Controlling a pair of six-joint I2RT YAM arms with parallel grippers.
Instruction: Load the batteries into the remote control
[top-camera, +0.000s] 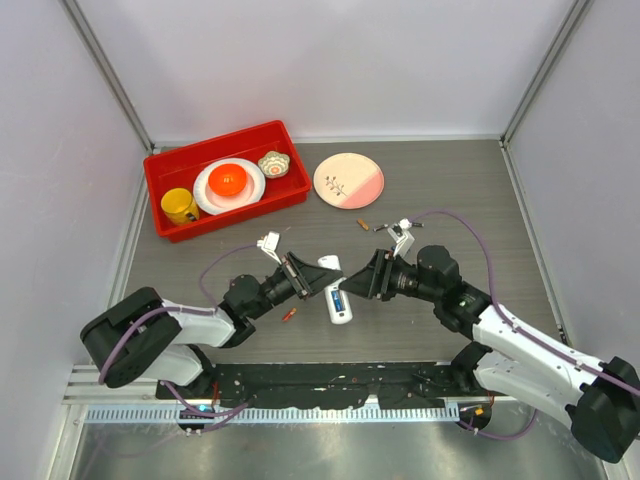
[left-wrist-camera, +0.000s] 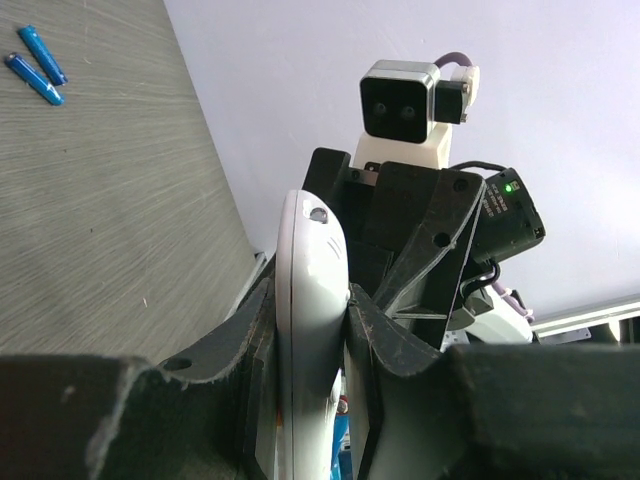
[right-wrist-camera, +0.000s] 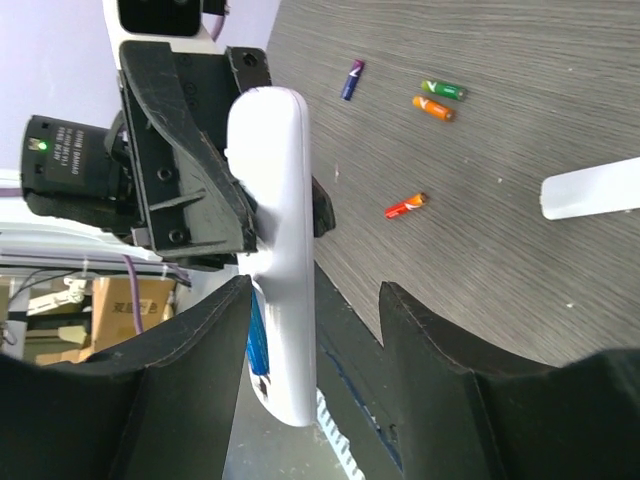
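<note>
- left gripper (left-wrist-camera: 315, 325): jaws clamped on the remote control (right-wrist-camera: 272, 200), gripped edge-on.
- right gripper (right-wrist-camera: 315, 290): jaws apart, the remote's end just inside one finger.
- batteries (right-wrist-camera: 433, 108): several loose on the table (right-wrist-camera: 500, 300) beyond the right jaws; a blue one (right-wrist-camera: 257, 345) sits in the remote.

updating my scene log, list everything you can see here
red bin: 1, red, far left of the table
mug: 1, yellow, in the bin
white plate: 1, white, in the bin
orange bowl: 1, orange, on that plate
patterned bowl: 1, pale, bin's right end
pink plate: 1, pink and cream, on the table right of the bin
cover piece: 1, white, loose on the table
loose batteries: 4, purple-blue, green, orange, red, on the table
blue batteries: 2, blue, on the table; may overlap the above
loaded battery: 1, blue, in the remote
remote control: 1, white, centre
left end effector: 1, black, shut on the remote control
right end effector: 1, black, open beside it
</note>
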